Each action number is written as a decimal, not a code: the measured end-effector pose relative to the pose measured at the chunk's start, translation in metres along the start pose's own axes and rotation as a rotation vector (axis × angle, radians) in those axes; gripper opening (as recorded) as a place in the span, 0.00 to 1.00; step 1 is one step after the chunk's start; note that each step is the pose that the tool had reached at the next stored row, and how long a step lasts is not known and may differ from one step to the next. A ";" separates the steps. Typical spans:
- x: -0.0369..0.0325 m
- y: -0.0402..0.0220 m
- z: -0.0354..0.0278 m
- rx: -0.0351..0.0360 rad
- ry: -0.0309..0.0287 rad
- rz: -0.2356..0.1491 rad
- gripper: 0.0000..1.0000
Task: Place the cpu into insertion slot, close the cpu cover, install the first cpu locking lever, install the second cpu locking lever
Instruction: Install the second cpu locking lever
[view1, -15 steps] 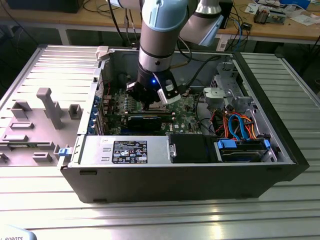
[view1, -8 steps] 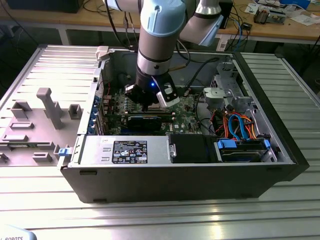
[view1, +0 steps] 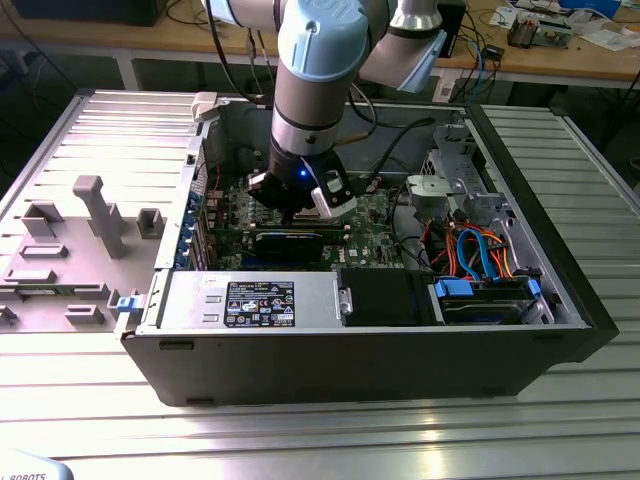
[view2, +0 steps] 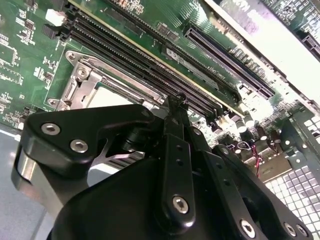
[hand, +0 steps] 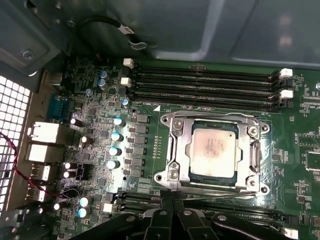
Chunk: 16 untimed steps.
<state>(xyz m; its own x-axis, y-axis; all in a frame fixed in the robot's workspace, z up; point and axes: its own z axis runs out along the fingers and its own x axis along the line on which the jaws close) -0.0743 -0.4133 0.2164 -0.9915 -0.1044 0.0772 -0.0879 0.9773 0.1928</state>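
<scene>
Silvery square cpu (hand: 214, 151) sits flat (cpu cover (hand: 216, 121) framing it).

Insertion slot (view1: 322, 203) hidden behind the arm in the exterior view; cpu cover (view2: 82, 82) partly masked by the gripper body in the second wrist view
</scene>
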 end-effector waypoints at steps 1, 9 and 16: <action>0.0000 0.0000 0.0000 -0.0001 -0.0001 0.000 0.11; 0.0007 -0.0028 0.0009 -0.0013 -0.0002 0.000 0.11; 0.0031 -0.0038 0.0060 -0.0063 -0.0009 0.001 0.11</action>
<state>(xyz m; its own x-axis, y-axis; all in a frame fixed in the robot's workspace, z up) -0.0776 -0.4162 0.2100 -0.9917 -0.1035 0.0764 -0.0866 0.9762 0.1989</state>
